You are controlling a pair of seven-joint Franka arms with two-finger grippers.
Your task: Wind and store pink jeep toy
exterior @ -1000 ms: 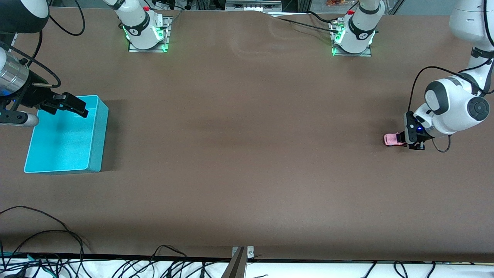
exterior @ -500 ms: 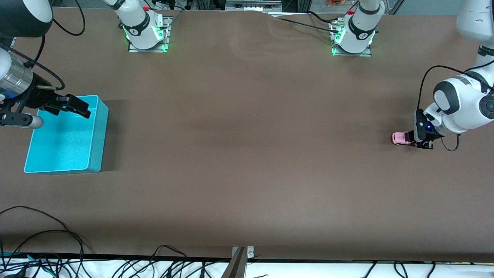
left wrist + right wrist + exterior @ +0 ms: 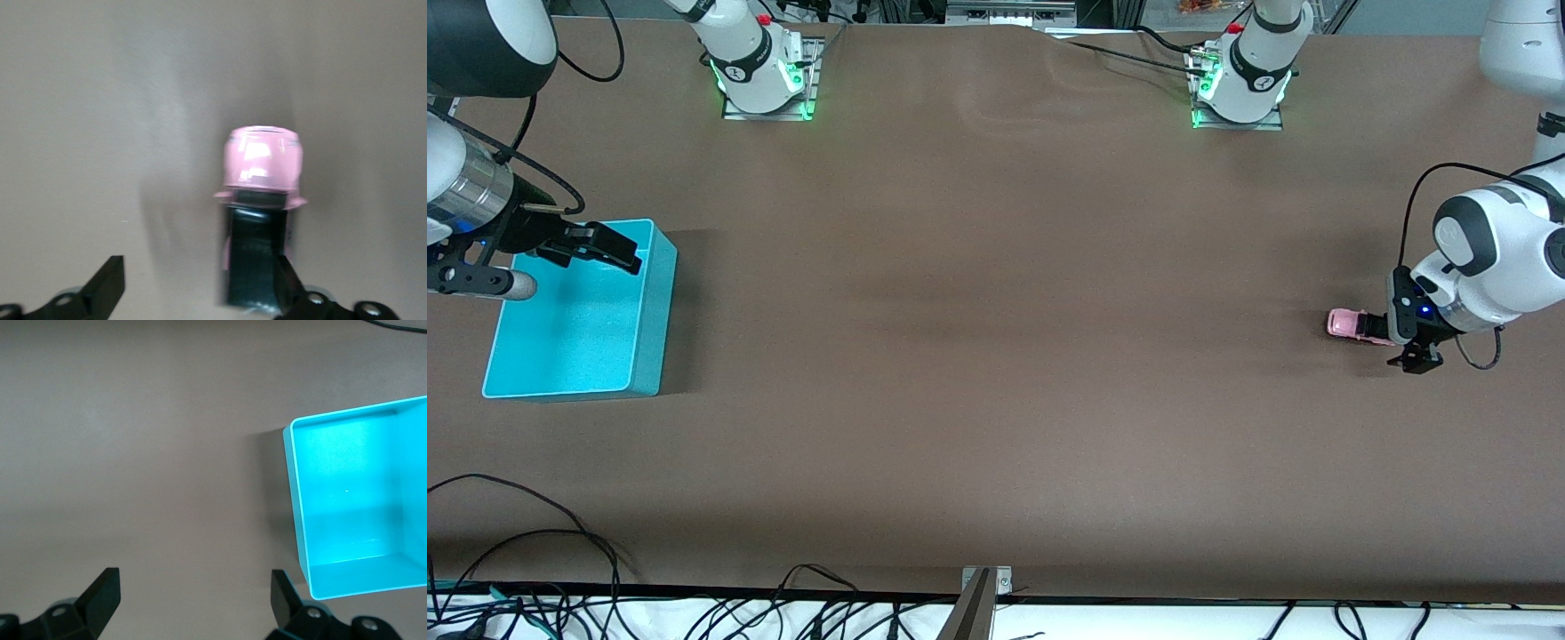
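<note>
Nothing stored yet: pink jeep toy [image 3: 1348, 324] sits on the table [image 3: 996, 382] at the left arm's end, wheels down, well apart from the turquoise bin [image 3: 655, 307] at the right arm's end. Left gripper [image 3: 197, 272] low over the table at the toy's back end, fingers spread wide; they are clear above the toy, no clamp on it. Cannot tell whether winding is done. Bin empty inside, a little farther from the front camera than the toy. Right gripper [image 3: 616, 252] waits over the bin's farther corner, fingers apart, holding nothing. Left to do, probably: grasp, carry across, drop in.
</note>
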